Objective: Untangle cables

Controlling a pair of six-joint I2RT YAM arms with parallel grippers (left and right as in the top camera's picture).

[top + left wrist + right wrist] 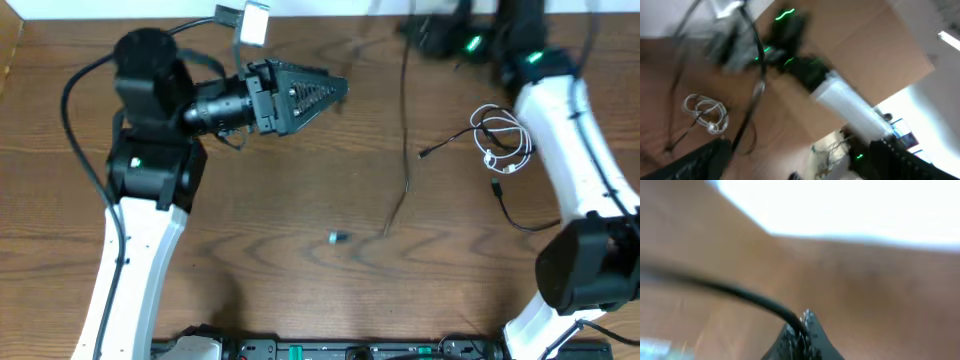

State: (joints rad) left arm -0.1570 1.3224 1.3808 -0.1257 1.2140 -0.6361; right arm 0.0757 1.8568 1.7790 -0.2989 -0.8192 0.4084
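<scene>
A: Note the right gripper (802, 330), pinched shut on the black cable (740, 294) at the lower middle of its own view.

B: Agreed. From overhead, seems to run from the top edge, right of centre, down toward the middle of the table (250, 200). Looks lifted at the top end and slack lower down.

A: And the white cable (503, 135)?

B: Coiled in small loops at the right of the frame, just beside the right arm (570, 140). Crossed by thin black strands. Hard to tell whether part of the same black cable or not.

A: Left gripper (335, 90)?

B: Upper middle, well apart from both cables. Showing fingers (700, 162) spread wide in the wrist view, holding nothing.

A: Risks from here?

B: Could drag the white coil along if threaded through it, tightening the tangle rather than freeing it. Might also slip out of so narrow a pinch under a sharp pull. Worth watching the right arm too: sits close enough to the coil to sweep it aside.

A: And with nothing pinning the white cable down?

B: No anchor, but likely to stay on the table as the black one moves away. Also a small grey bit (337, 237) at lower centre, too small to identify, lying near the slack end and open to a knock.
</scene>
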